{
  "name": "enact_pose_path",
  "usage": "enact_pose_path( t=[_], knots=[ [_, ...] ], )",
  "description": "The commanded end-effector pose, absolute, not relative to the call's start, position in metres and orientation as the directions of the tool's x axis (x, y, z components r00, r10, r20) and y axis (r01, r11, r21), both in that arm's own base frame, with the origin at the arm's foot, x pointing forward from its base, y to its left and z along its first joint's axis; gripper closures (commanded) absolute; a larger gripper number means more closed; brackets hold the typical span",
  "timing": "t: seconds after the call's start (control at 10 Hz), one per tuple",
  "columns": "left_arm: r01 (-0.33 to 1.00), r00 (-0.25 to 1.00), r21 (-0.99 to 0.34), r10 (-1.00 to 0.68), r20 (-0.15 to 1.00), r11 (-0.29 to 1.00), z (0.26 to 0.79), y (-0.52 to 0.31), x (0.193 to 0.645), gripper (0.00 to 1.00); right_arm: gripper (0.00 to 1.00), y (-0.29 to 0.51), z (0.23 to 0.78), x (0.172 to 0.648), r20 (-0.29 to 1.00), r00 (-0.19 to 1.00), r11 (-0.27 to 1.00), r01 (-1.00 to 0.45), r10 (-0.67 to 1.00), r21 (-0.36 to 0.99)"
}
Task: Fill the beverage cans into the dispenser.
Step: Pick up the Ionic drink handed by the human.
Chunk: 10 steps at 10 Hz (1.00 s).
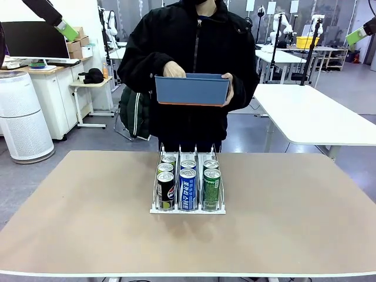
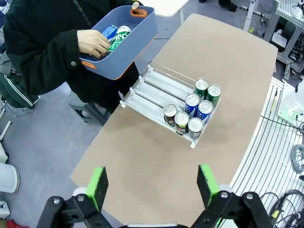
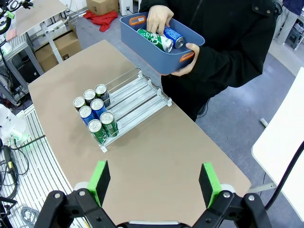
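While both arms hang high over the table [image 1: 294, 223], you've got the left gripper [image 2: 152, 184] and right gripper [image 3: 154, 183] with jaws spread wide, nothing between them. Dispenser [image 2: 154, 90] sits mid-table with seven cans packed at its near end: three black cans [image 1: 165, 191] in the left lane, two blue cans [image 1: 188, 189] middle, two green cans [image 1: 211, 188] right. Person at the far side holds the blue bin [image 1: 191, 91] off the table, one hand [image 2: 92, 42] inside, at a loose green can [image 3: 154, 40] and a loose blue can [image 3: 173, 37].
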<state>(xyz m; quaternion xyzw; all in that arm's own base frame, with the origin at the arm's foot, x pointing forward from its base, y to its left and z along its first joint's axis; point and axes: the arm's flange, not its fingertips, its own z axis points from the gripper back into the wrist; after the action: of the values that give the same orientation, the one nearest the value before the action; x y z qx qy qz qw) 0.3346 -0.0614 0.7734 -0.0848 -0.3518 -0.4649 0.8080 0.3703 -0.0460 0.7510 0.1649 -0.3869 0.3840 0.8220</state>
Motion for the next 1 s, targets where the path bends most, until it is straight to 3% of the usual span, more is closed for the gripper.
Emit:
enact_pose_path(
  t=[0.0, 0.9],
  knots=[
    [0.816, 0.318, 0.19, -0.699, 0.641, 0.546, 0.7735, -0.0603, 0.3357, 0.0, 0.0, -0.0439, 0.7514, 0.3704, 0.765, 0.408, 0.646, -0.763, 0.499, -0.014],
    [0.816, 0.318, 0.19, -0.699, 0.641, 0.546, 0.7735, -0.0603, 0.3357, 0.0, 0.0, -0.0439, 0.7514, 0.3704, 0.765, 0.408, 0.646, -0.763, 0.499, -0.014]
  ],
)
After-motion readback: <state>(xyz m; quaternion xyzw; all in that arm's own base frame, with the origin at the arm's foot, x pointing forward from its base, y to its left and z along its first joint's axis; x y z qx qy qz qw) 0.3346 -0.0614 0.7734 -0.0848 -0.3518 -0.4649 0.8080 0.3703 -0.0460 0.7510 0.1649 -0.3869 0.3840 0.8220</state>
